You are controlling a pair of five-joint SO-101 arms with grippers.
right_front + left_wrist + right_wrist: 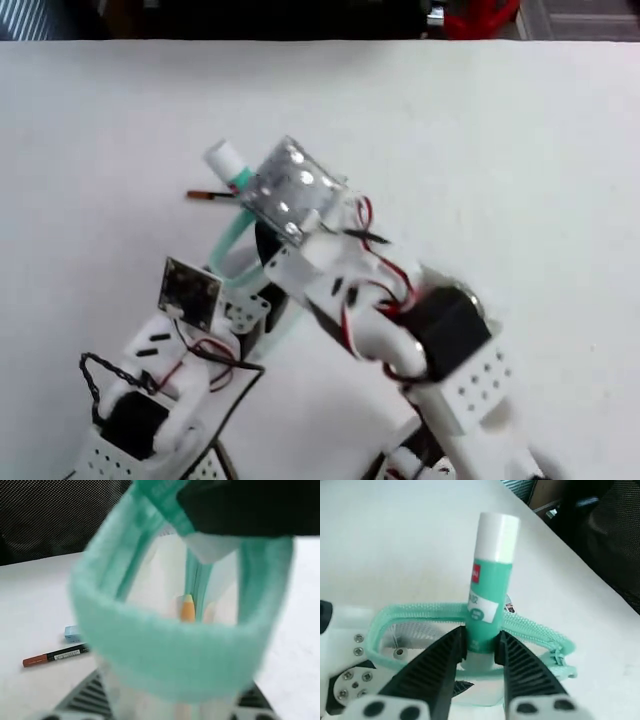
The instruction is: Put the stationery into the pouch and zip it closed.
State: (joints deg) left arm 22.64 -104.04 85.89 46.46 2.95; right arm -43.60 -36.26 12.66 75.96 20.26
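Observation:
A glue stick (pixel 490 580) with a white cap and green body stands upright in my right gripper (pixel 480 637), which is shut on its lower end. It hangs just above the open mouth of the mint-green pouch (pixel 420 611). In the high view the glue stick (pixel 228 162) pokes out past the right wrist, above the pouch (pixel 232 250). My left gripper (pixel 250 305) holds the pouch (pixel 175 665) by its near side, mouth up, and an orange stick (pixel 187 609) lies inside. A red-brown marker (pixel 57 655) and a blue eraser (pixel 72 632) lie on the table beside the pouch.
The white table (pixel 500 130) stretches wide to the right and far side. The marker (pixel 210 195) lies left of the right wrist. Both arms crowd the near centre. A dark mesh chair (pixel 50 515) stands beyond the table edge.

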